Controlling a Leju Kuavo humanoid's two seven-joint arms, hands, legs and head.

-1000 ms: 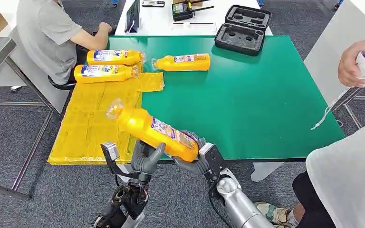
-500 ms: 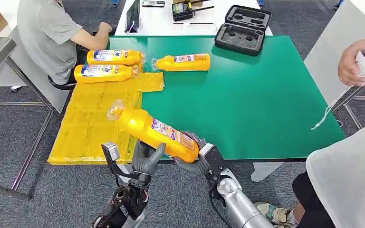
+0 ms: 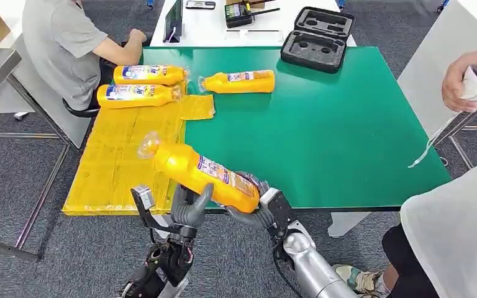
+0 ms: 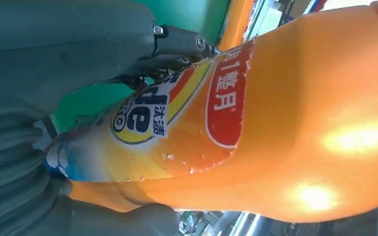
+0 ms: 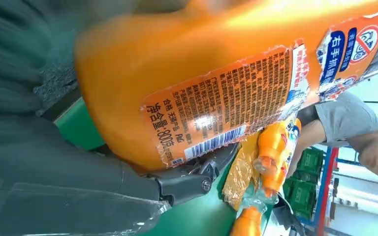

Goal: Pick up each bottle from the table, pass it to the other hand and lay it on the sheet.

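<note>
The orange bottle (image 3: 202, 171) is hanging tilted over the table's near edge, cap end toward the yellow sheet (image 3: 121, 158), in mid hand-over. The right hand (image 3: 258, 208) is gripping its base w/ fingers wrapped around it; the left hand (image 3: 189, 208) is cupping the middle from below, fingers touching the body. Risk, prob.: if the right hand is letting go before the left is closing fully, the smooth bottle is slipping and falling to the floor. Two bottles (image 3: 141, 85) are lying on the sheet, one bottle (image 3: 239, 81) is waiting on the green table (image 3: 323, 136).
</note>
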